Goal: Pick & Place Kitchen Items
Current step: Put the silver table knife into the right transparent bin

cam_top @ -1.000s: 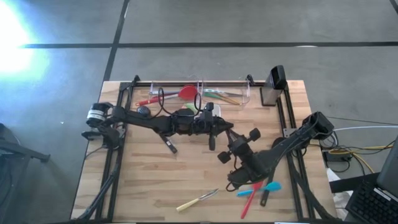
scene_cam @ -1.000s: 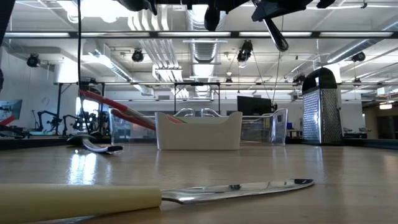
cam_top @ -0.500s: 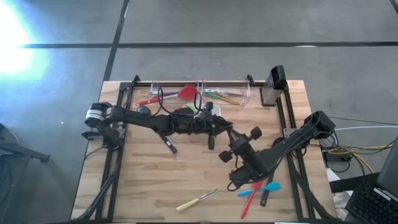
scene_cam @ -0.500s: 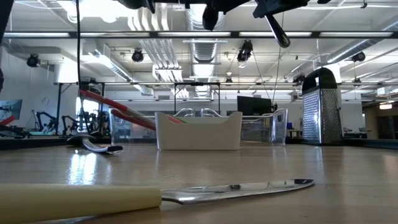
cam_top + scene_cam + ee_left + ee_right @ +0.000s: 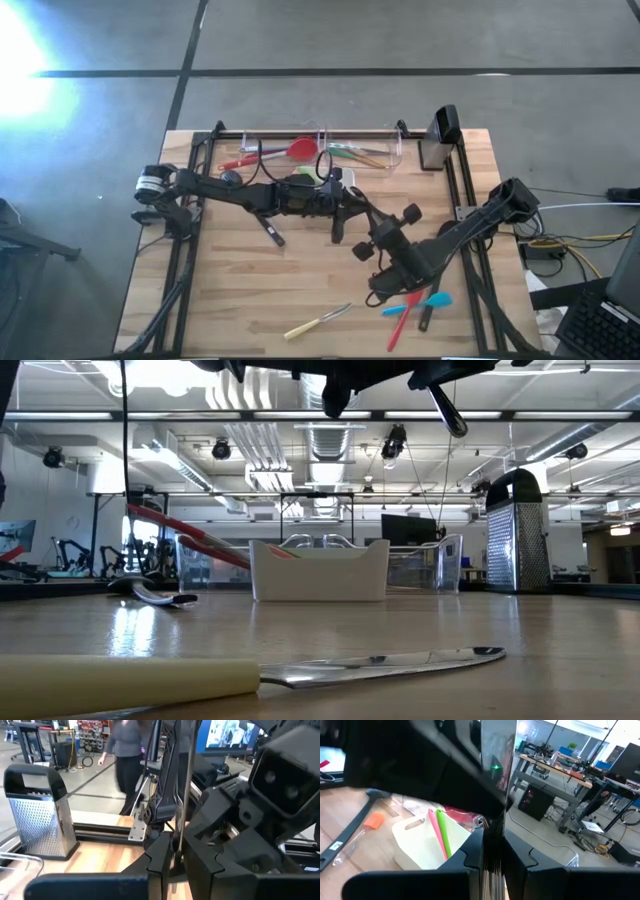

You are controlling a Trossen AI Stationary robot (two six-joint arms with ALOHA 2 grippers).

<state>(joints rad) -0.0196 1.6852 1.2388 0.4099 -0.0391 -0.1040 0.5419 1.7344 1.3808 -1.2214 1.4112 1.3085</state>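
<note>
Above the table's middle my left gripper and my right gripper meet tip to tip, the right shut on one slim utensil, the left slightly open around it. It shows as a thin grey shaft in the left wrist view and as a shiny strip in the right wrist view. A cream-handled knife lies flat near the front edge. Red and blue utensils lie at the front right. A black utensil lies left of centre. My left gripper has the grey shaft between its two fingers, coming level from the table's left and lying across the shaft. The shaft stands about upright, clear of the table. My right gripper pinches the shiny strip between its two fingers, roughly level from the table's right. The strip rises out of the fingers, clear of the table.
Clear bins with red and green utensils stand at the far edge, and a metal grater at the far right. A white dish holds pink and green utensils under the left arm. A person walks beyond the table.
My left gripper has tipped a little without leaving its place. A dark rounded tip at the top of the low view has sunk slightly. My right gripper has kept still.
</note>
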